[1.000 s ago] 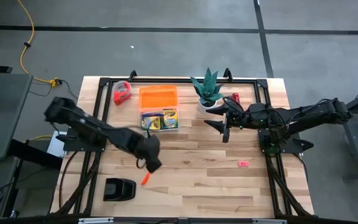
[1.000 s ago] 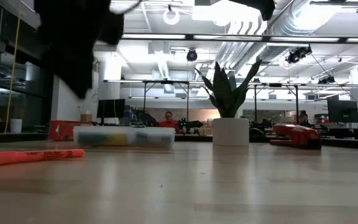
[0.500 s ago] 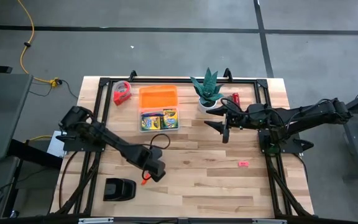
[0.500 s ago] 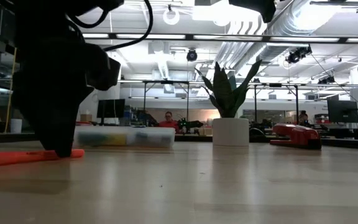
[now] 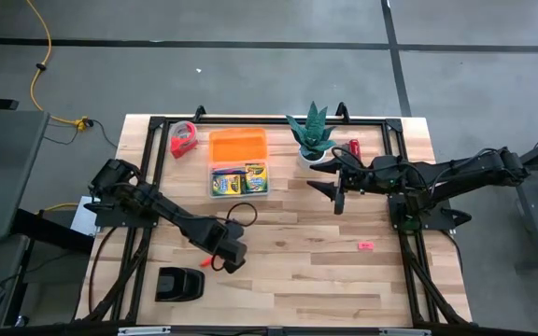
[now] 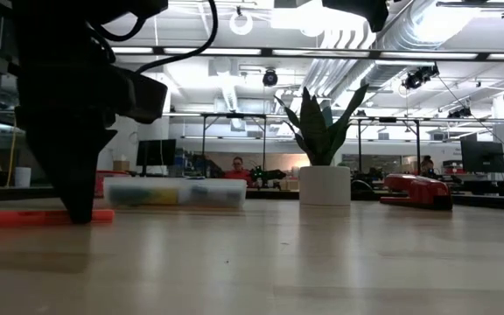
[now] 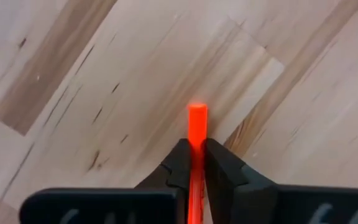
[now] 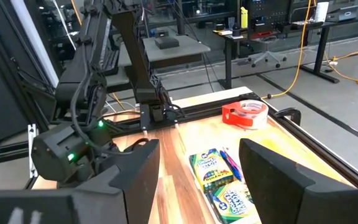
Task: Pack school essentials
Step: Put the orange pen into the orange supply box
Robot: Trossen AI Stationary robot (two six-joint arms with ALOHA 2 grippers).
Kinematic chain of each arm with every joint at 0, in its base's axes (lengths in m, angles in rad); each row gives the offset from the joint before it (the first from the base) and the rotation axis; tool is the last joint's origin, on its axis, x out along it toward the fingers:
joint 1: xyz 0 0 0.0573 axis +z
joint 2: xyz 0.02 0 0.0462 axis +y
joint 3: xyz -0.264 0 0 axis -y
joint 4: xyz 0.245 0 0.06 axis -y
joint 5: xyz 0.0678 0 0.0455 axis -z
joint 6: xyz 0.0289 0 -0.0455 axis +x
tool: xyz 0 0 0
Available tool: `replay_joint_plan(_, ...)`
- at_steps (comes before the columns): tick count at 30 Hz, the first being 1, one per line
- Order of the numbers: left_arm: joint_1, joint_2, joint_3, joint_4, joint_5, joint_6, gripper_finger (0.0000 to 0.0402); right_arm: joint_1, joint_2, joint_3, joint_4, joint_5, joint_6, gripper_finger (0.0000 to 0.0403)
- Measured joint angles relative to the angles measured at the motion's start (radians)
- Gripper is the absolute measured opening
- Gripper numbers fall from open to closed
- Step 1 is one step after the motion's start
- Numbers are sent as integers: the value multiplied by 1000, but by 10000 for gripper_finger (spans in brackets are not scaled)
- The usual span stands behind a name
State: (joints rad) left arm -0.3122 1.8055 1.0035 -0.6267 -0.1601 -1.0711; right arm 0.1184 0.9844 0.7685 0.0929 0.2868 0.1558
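While the left gripper (image 5: 220, 261) stands low at the near left of the table (image 5: 344, 280), its fingers (image 7: 221, 168) are pinched on one orange-red stick (image 7: 196, 146), whose end pokes out past the tips; half a second ago that stick lay just beside the tips, and a second ago the arm hung above it. Just left of it sits a squat black object (image 5: 178, 284). One tiny pink eraser (image 5: 366, 245) lies alone at the near right. Farther back, the right gripper (image 5: 337, 191) hovers mid-table with fingers (image 8: 278, 171) spread wide, unmoved. Beyond, a clear case (image 5: 239, 181) holds two crayon boxes (image 8: 219, 183), their lettering too small to read, with its orange lid (image 5: 238, 147) open behind. One red tape roll (image 5: 183, 138), one potted plant (image 5: 313, 137) and one red stapler (image 5: 354, 147) line the far edge
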Motion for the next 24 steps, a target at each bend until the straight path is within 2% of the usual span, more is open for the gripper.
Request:
replay_joint_plan(4,3,-6,0,4,-3,61,25,0,0,0,0,2,0,213)
replay_joint_plan(9,6,-24,-3,12,-25,152,8,0,0,0,-4,2,0,213)
replay_joint_plan(13,18,-93,-2,42,-35,277,6,0,0,0,-7,2,0,213)
replay_joint_plan(19,84,-279,-4,91,-83,471,5,0,9,1,-5,2,1,213)
replay_joint_plan(24,159,-470,-15,299,-87,645,5,0,24,1,-11,2,3,213)
